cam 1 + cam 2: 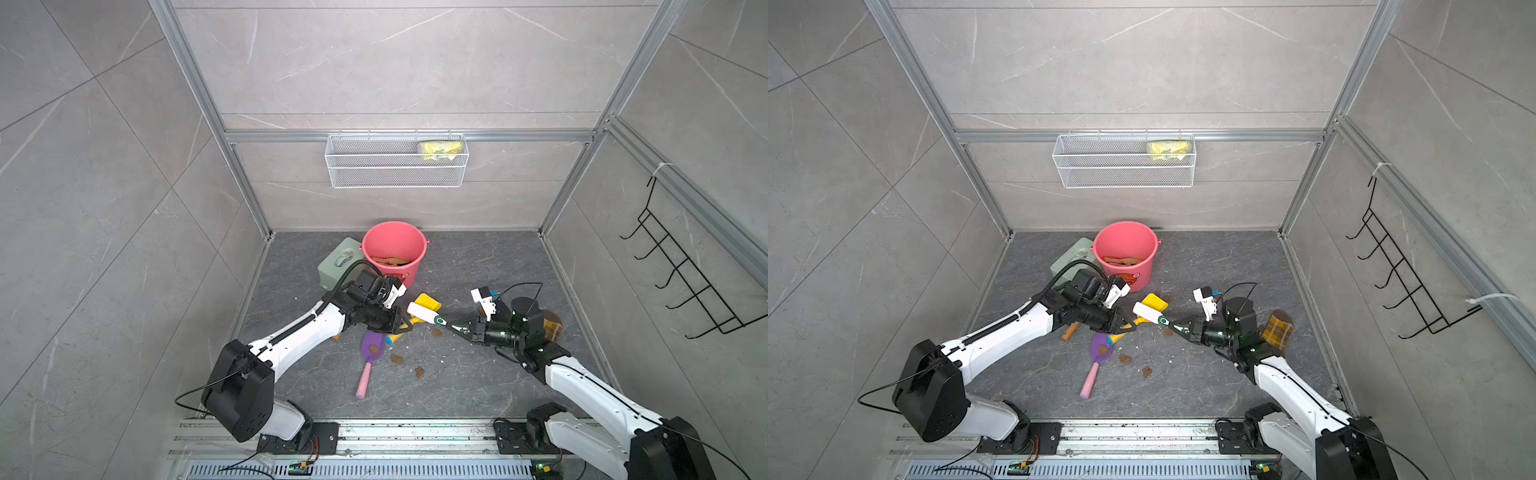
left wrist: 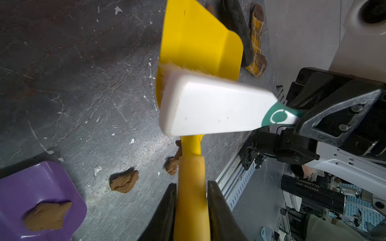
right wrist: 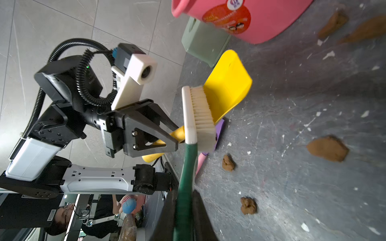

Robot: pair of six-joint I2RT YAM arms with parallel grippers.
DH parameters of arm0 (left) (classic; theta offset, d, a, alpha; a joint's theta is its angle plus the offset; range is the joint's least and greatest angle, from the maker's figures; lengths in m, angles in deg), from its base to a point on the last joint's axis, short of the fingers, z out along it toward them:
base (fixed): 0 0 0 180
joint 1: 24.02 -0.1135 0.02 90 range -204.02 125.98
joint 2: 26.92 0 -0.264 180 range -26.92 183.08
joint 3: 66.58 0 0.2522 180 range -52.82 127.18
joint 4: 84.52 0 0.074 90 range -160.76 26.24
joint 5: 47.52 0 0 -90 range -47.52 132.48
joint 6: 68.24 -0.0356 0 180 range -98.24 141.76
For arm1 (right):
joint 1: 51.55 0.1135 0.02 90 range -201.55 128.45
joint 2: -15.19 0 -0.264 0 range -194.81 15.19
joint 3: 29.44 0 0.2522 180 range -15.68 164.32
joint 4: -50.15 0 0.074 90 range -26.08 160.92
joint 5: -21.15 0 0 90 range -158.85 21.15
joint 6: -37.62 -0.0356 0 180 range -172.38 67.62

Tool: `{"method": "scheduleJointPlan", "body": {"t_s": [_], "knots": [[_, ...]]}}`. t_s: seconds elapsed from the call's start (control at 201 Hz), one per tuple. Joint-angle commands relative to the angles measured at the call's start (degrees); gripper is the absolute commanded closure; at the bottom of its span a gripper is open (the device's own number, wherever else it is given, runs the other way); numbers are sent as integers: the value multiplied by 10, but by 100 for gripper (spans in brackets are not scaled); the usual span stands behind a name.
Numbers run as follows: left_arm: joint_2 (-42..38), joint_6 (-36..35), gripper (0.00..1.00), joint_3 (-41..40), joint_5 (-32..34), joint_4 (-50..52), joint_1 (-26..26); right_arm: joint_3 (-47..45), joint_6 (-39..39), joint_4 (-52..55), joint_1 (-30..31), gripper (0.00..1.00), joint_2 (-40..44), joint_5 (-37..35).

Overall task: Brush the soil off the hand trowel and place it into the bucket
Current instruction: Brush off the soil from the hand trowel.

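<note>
The hand trowel (image 1: pixel 428 302) (image 2: pixel 198 41) is yellow, and my left gripper (image 1: pixel 405 324) (image 2: pixel 191 185) is shut on its handle, holding it well above the floor. My right gripper (image 1: pixel 455 326) (image 3: pixel 184 194) is shut on the green handle of a white brush (image 1: pixel 420 311) (image 3: pixel 200 116). The bristles rest against the yellow blade (image 3: pixel 227 87). No lumps show on the visible part of the blade. Soil lumps (image 1: pixel 396 358) (image 2: pixel 124 181) (image 3: pixel 328 148) lie on the floor nearby. The coral-pink bucket (image 1: pixel 409 272) (image 1: pixel 1125 241) stands behind the left gripper.
A purple trowel (image 1: pixel 371 345) (image 2: pixel 41 187) with a pink handle lies on the floor with a brown lump on its blade. A sage-green box (image 1: pixel 336 266) sits left of the bucket. A plaid cloth item (image 1: pixel 552 326) lies by the right arm. A wire basket (image 1: pixel 397 160) hangs on the back wall.
</note>
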Motion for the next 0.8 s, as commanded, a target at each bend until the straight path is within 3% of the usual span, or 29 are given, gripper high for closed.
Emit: {"method": "scheduleJointPlan", "body": {"t_s": [0.0,0.209,0.299,0.503,0.652,0.796], "knots": [[-9,-6,100,15,-14,-29,2,-2,10,-16,-2,100,-22,-20],[-26,-6,100,1,-4,-24,1,41,56,39,-108,100,-31,12],[-32,-10,100,0,7,-19,1,55,59,53,-124,100,-18,20],[-18,-9,100,3,13,-29,0,29,-12,-20,-81,100,19,30],[-8,-7,100,12,8,-38,0,8,-12,-22,-14,100,15,-8],[-17,-7,100,13,9,-40,0,-13,-8,-45,-4,100,-15,-16]]}}
